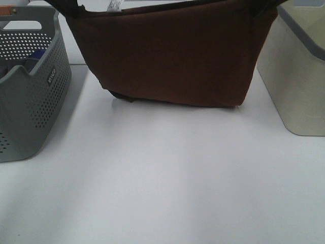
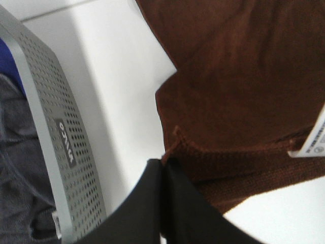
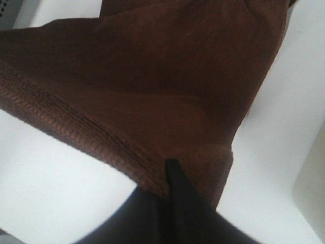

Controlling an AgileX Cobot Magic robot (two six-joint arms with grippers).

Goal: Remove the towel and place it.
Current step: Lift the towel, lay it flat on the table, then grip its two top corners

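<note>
Though hanging, towel (image 1: pixel 172 56) between grippers.

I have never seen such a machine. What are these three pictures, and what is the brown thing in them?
This is a robot with two arms, each ending in a pincer. One picture comes from a camera mounted high, looking down on a white table. The other two come from small cameras on the wrists of the arms.

The brown thing is a towel. It hangs spread out above the table. The left pincer is shut on one corner near the white care tag, and the right pincer is shut on another corner.

A grey perforated basket with clothes inside stands on the left of the table, and a cream bin on the right.
</note>
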